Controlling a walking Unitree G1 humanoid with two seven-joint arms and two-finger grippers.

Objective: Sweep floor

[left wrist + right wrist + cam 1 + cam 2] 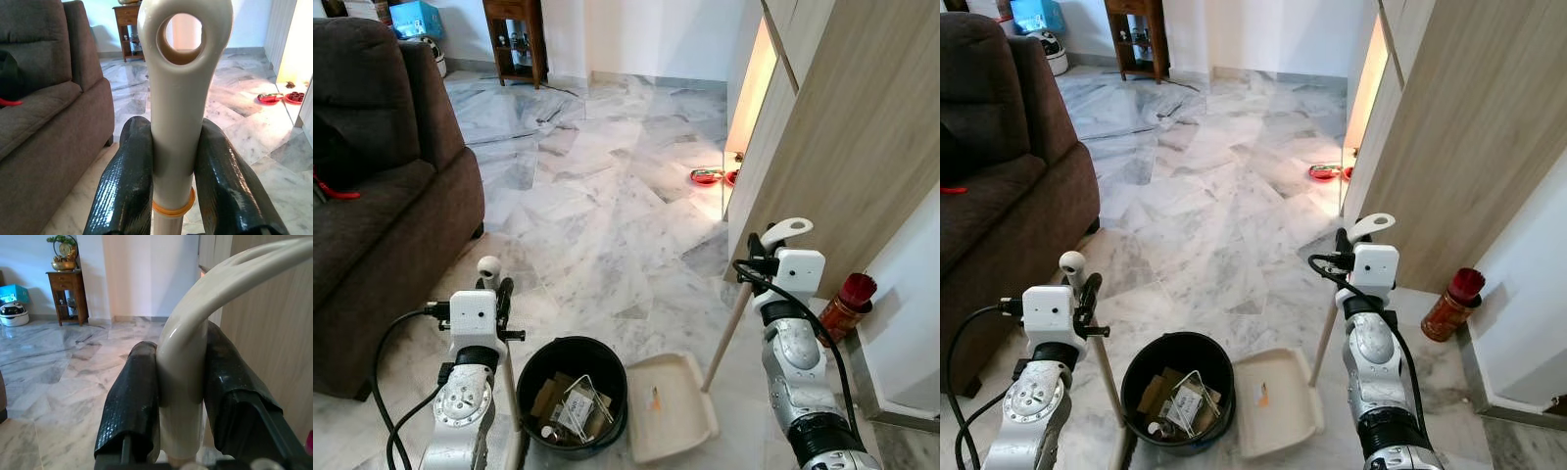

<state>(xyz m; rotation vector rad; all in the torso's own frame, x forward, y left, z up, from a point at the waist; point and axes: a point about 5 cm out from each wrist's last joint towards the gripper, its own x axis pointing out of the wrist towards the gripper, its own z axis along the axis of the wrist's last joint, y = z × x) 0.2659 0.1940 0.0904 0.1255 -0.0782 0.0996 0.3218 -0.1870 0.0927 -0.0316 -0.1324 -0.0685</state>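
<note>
My left gripper (pixel 175 166) clamps the broom handle (pixel 181 88); my right gripper (pixel 182 396) pinches the dustpan handle (pixel 195 342).

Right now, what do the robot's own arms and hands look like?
Both arms are silver metal with rounded, perforated joint housings, each topped by a white boxy wrist module. Looping black cables run along them. The left hand and right hand each have two long black fingers with a glossy, finely textured covering.
</note>
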